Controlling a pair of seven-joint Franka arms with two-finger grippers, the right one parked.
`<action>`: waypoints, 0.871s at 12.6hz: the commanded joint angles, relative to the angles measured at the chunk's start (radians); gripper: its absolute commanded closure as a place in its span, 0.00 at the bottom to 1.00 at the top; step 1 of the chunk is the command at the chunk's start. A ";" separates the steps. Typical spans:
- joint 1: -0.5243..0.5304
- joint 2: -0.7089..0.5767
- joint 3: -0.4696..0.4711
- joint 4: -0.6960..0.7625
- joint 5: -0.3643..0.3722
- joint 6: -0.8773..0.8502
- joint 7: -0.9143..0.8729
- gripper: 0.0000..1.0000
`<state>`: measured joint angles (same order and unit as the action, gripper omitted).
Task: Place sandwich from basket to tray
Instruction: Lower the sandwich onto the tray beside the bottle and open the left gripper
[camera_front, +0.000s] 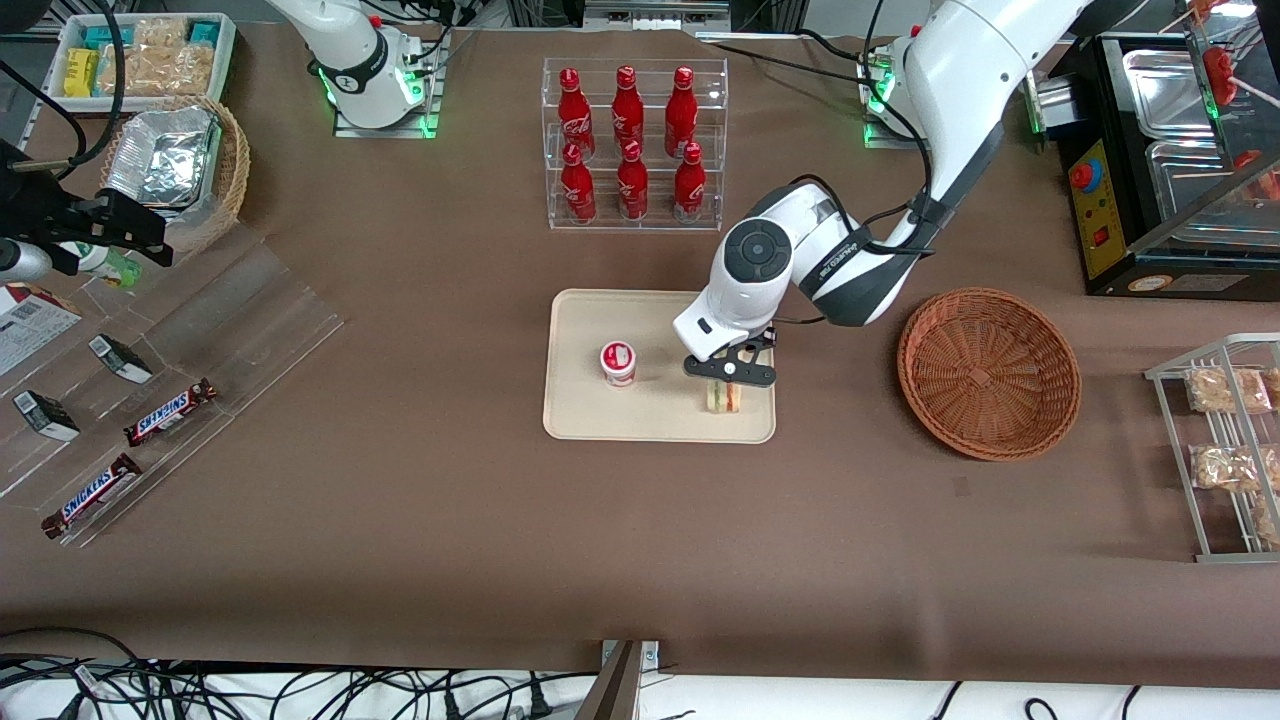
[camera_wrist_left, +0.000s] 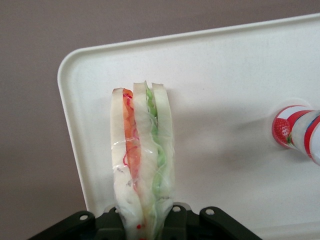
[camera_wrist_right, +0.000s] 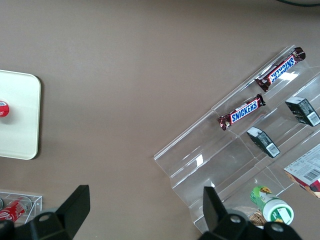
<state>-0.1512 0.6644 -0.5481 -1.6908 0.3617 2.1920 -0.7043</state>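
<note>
The left arm's gripper (camera_front: 731, 385) hung low over the tray (camera_front: 585, 410), at the corner nearest the front camera on the working arm's side, its fingers closed on the wrapped sandwich (camera_front: 724, 397), which stood on edge on the tray surface with its red and green layers showing. A small red-and-white cup (camera_front: 618, 363) stood on the same tray, well apart from the sandwich, toward the parked arm's end. The wicker basket (camera_front: 988, 372) sat beside the tray toward the working arm's end, with nothing in it. A clear rack of red bottles (camera_front: 628, 143) stood farther from the front camera than the tray
</note>
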 joint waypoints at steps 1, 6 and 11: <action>-0.013 0.018 0.004 0.016 0.033 0.002 -0.026 0.95; -0.018 0.032 0.005 0.016 0.034 0.000 -0.047 0.53; -0.019 0.037 0.005 0.016 0.034 -0.008 -0.053 0.00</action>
<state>-0.1593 0.6928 -0.5470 -1.6906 0.3622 2.1939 -0.7352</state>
